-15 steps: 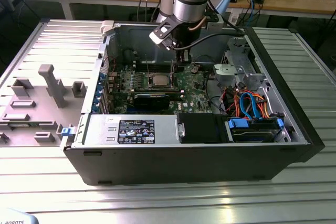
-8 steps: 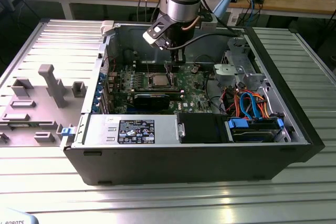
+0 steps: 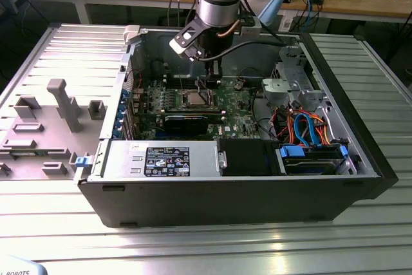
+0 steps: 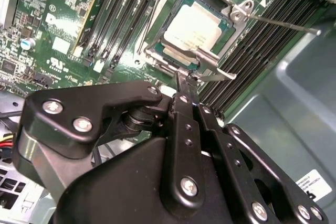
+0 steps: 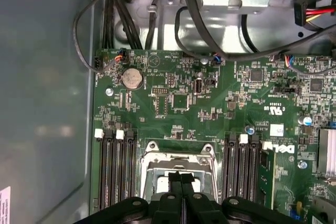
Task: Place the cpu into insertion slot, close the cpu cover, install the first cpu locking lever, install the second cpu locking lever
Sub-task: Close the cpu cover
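The cpu (image 4: 195, 27) shows a dull silver-grey metal top, next to the cpu cover (image 4: 209, 60) of bright, smooth steel. The circuit board (image 5: 210, 103) is glossy green, the end effector (image 4: 182, 80) satin-black with shiny screws, and the worktop (image 3: 193, 243) ribbed, brushed metal.

Cpu (image 4: 194, 24) in insertion slot (image 4: 157, 51)

Cpu (image 4: 195, 24): small flat square chip w/ dull silver-grey top, seated level in the insertion slot (image 5: 148, 157). Slot is a square socket w/ silvery metal rim, set in the green board (image 5: 210, 108). Cpu cover (image 4: 173, 52): thin silvery frame still tilted up at the chip's side, not yet lowered around it.
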